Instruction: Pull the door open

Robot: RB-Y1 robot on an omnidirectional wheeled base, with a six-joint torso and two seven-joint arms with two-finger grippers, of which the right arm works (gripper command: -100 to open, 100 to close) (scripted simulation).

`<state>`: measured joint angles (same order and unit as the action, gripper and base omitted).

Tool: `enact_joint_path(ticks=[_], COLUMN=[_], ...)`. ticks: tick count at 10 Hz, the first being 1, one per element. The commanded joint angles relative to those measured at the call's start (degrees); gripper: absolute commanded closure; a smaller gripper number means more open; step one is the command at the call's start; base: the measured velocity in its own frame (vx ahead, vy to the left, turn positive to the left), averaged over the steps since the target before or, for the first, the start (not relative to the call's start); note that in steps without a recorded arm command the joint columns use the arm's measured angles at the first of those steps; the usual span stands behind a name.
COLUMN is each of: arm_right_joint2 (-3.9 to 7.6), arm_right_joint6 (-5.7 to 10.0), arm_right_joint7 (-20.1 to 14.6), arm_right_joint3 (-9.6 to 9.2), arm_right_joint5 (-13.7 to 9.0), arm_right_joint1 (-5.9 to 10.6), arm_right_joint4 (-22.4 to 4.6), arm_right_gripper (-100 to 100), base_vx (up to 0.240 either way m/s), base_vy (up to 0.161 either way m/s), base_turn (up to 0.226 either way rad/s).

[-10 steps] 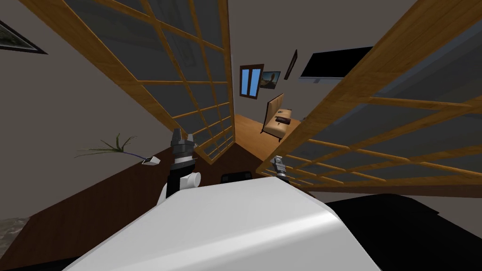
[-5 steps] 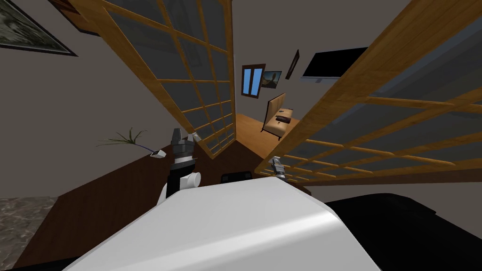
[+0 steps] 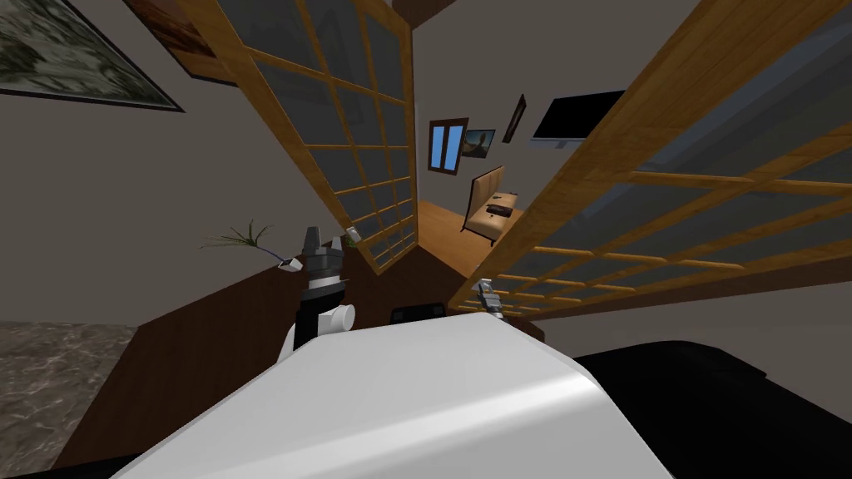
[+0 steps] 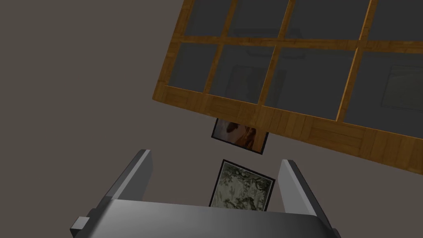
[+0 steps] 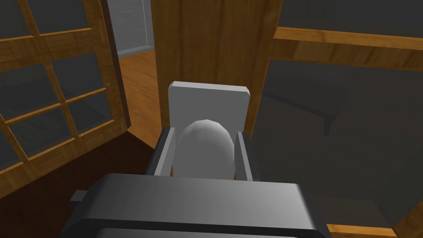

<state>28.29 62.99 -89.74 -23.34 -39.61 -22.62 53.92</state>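
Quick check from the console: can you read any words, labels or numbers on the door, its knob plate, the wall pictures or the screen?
None: there is no readable text anywhere.
Knob and its plate: plain grey, unmarked.
Door: bare wood and dark panes.
Framed pictures: images only, no words.
Black screen: blank.

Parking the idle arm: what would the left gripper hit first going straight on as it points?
Most likely the grey wall, by the two framed pictures between the open jaws of the left gripper; the wooden edge of the glazed door runs close to that line, depth unclear.
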Motion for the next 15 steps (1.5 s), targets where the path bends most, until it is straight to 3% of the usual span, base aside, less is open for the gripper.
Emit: enact_joint_path(ticks=[1, 7, 15], arm_right_joint2=[0.43, 2.37, 3.61], arm_right_joint6=[0.73, 4.01, 6.46], arm_right_joint7=[-0.58, -3.21, -5.88], arm_right_joint3=[-0.64, -3.55, -5.45], arm_right_joint5=[0.46, 2.52, 4.02], arm_right_joint1=[-0.06, -0.35, 0.78], arm_right_joint4=[-0.35, -1.96, -4.97], arm_right_gripper=[100, 100, 100], base_vx=[-0.143, -0.228, -0.196], base_vy=[-0.005, -0.034, -0.021], base_turn=[0.090, 0.115, 0.103])
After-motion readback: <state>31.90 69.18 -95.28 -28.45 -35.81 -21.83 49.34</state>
